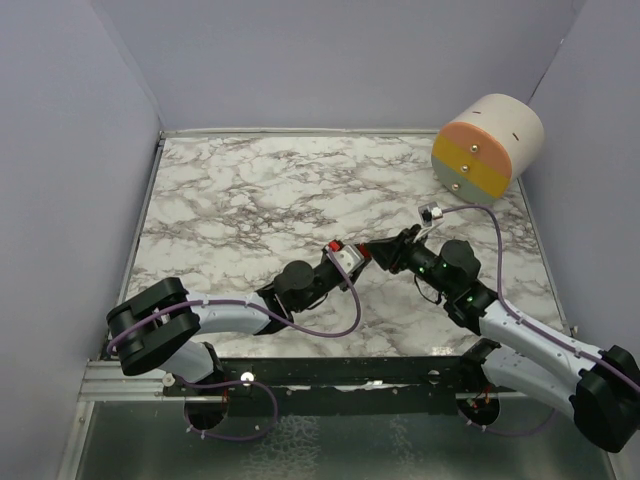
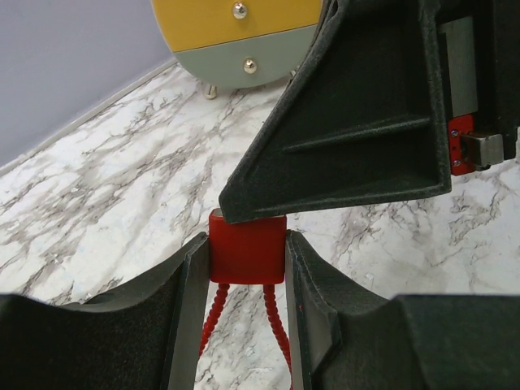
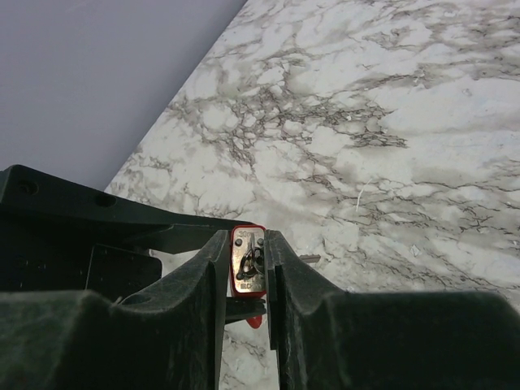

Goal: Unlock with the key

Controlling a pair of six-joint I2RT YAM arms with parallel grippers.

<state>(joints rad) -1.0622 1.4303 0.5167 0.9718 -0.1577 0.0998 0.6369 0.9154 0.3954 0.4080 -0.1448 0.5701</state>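
The left tool (image 2: pixel 246 242) is clenched on a red padlock (image 2: pixel 247 264), one finger flat on each side. A red coiled cable (image 2: pixel 213 315) runs from the body back toward the wrist. The right tool (image 3: pixel 248 248) meets it head-on, its fingers drawn narrow but not yet closed on the padlock's red-rimmed metal keyhole end. A small dark shape sits on that face; key or bare keyhole, cannot tell. All of this is over the middle of the marble bench (image 1: pixel 250 190). At the far right corner, well apart, is a round drawer unit (image 1: pixel 487 145) with orange, yellow and grey-green fronts and metal knobs.
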